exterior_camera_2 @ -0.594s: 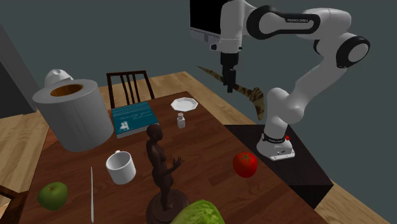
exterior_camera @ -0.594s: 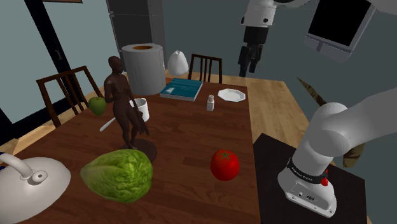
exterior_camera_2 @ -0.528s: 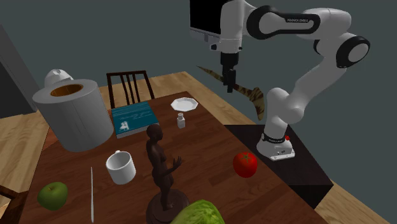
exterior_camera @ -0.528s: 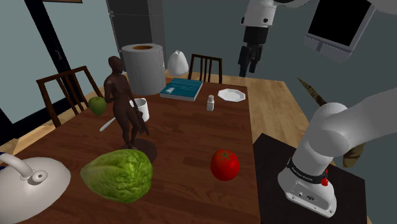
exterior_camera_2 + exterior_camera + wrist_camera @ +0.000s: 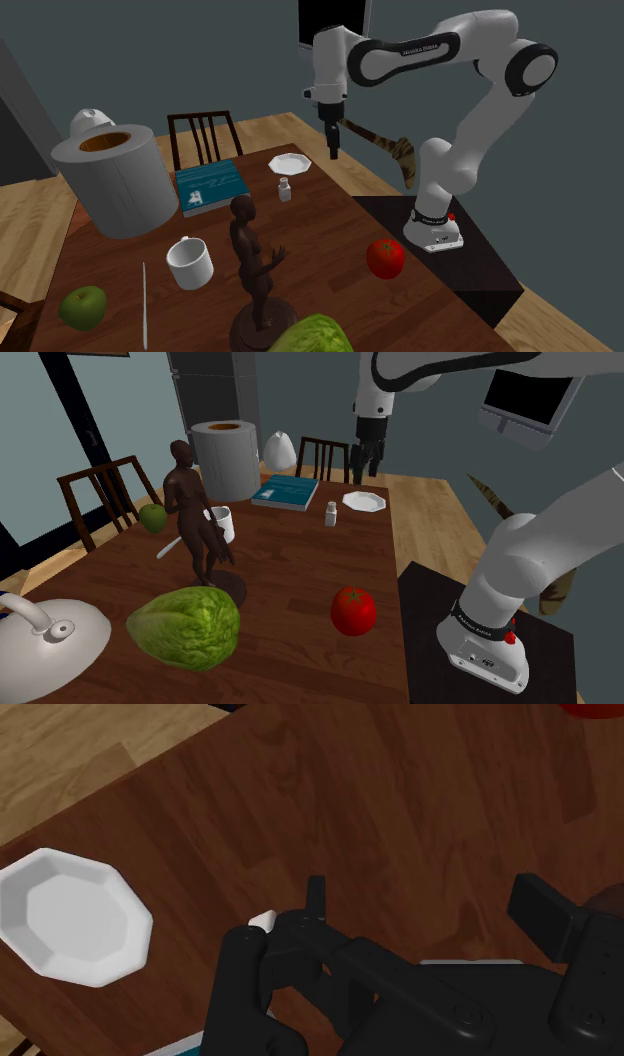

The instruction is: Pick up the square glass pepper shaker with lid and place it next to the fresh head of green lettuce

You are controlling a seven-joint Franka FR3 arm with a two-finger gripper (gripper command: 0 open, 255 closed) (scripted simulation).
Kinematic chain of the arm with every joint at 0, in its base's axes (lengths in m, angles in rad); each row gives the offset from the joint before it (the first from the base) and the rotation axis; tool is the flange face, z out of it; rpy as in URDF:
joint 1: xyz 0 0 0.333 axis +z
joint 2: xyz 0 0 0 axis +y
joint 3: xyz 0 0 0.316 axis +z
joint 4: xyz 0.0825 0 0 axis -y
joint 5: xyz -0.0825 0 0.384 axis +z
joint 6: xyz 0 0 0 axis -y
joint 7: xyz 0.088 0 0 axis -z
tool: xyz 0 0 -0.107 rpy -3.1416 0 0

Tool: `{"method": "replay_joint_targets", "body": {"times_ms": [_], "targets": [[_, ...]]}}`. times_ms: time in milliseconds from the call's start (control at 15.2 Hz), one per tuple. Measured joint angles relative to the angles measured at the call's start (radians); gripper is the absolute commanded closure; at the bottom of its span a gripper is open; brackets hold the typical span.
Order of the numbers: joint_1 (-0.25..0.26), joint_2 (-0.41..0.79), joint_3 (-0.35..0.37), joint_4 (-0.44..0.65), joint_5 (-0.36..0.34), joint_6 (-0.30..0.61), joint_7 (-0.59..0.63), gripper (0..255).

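Shoulder view: gripper (image 5: 363, 474) hangs open over the far end of the table (image 5: 290, 577), pepper shaker (image 5: 330, 514) untouched

Wrist view settles the tool's state. The two black fingers (image 5: 541, 908) stand well apart, with only bare brown wood showing between them. They clasp nothing and touch nothing. A white eight-sided plate (image 5: 75, 916) lies off to one side of the gripper, near the table's edge.

From the shoulder camera the gripper points straight down, high in the air in front of a dark chair (image 5: 322, 452) and above the plate. The second exterior view shows it (image 5: 331, 148) hanging just above the plate (image 5: 289, 164) and a little to that view's right.

The pepper shaker is small, pale and upright. It stands on the table just beside the plate, on the side toward a teal book (image 5: 285, 492). In the second exterior view it (image 5: 284, 189) sits just in front of the plate, with the gripper well above it.

The head of green lettuce (image 5: 185, 627) lies at the near end of the table in the shoulder view, well apart from the shaker. A red tomato (image 5: 353, 610) sits near it toward that view's right, and a dark figurine (image 5: 192, 512) stands behind it.
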Motion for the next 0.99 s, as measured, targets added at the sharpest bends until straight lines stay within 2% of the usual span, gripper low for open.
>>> {"method": "replay_joint_targets", "body": {"times_ms": [528,990], "targets": [[-0.023,0.274,-0.018,0.089,-0.051,0.143,-0.034,0],[-0.041,0.536,-0.034,0.24,-0.091,0.219,-0.053,0]]}}
